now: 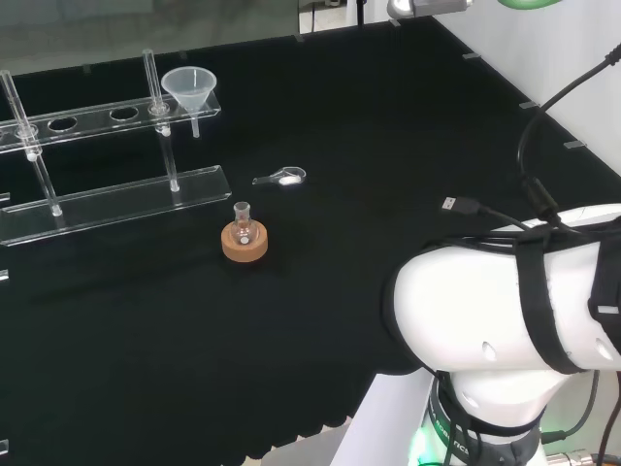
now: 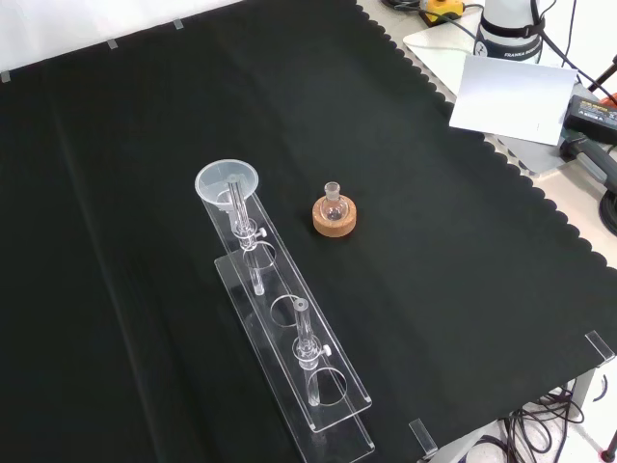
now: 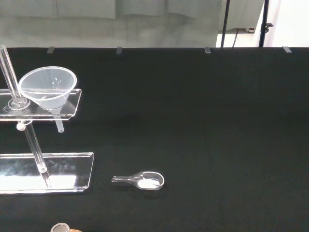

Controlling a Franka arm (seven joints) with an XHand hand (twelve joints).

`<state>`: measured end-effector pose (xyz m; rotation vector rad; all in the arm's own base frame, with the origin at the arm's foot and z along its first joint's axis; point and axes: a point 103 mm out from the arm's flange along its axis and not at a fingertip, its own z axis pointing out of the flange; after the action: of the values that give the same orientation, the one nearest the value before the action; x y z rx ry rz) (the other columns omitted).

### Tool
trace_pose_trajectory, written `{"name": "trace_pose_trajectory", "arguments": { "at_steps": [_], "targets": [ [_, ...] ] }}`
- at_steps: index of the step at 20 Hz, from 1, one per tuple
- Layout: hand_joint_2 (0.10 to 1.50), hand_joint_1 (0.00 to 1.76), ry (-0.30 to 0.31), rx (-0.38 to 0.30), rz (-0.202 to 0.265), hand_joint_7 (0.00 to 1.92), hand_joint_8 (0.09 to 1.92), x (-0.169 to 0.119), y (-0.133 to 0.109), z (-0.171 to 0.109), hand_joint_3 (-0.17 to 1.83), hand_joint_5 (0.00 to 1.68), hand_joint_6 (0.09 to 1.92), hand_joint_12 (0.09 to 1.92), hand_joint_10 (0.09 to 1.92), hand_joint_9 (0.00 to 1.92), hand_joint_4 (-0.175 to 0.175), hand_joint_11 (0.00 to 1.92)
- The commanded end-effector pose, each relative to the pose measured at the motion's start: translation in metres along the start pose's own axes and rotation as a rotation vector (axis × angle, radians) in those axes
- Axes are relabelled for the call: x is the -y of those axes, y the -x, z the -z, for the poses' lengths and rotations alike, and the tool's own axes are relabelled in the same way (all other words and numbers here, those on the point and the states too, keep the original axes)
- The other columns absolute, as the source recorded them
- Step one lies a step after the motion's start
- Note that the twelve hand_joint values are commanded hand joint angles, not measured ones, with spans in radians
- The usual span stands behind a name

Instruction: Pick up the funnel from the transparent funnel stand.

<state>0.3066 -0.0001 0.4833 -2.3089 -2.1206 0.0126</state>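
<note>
Clear funnel (image 1: 188, 89) upright in end hole of transparent funnel stand (image 1: 107, 199), mouth up, stem straight down, hand's state impossible to tell.

Plain black cloth (image 1: 388, 175) over the desk, unpatterned, with a scalloped edge showing against white desk (image 2: 439, 48) at the front view's upper right corner. Clear, colourless funnel (image 1: 189, 89), faintly milky at the rim. Transparent stand (image 2: 289, 357), glinting white along its edges. Tan cork ring (image 2: 335, 218) under a small clear flask (image 2: 334, 204). Clear scoop (image 3: 143, 181) with a white patch in its bowl. Glossy white arm (image 1: 485, 320), crossed by black straps (image 1: 539, 301) and black cables (image 1: 534, 146), with a green glow near its base. Pale grey sheet (image 2: 511, 96) past the cloth's edge in the front view.
</note>
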Motion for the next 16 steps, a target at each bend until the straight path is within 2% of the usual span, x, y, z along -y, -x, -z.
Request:
{"name": "trace_pose_trajectory", "arguments": {
  "at_steps": [1,5,16],
  "targets": [
    [1.07,0.0,0.006,0.01,-0.004,0.02,0.46,-0.001,0.001,0.0,0.59,0.12,0.17,1.26,0.62,0.14,0.05,0.03],
    [1.11,0.0,0.009,0.01,-0.01,0.01,0.47,-0.001,0.001,-0.002,0.51,0.15,0.09,1.32,0.61,0.14,0.049,0.0],
    [1.13,0.0,-0.014,0.023,-0.047,0.01,0.48,-0.023,-0.009,-0.014,0.47,0.18,0.09,1.32,0.6,0.15,0.048,0.0]
  ]
}}
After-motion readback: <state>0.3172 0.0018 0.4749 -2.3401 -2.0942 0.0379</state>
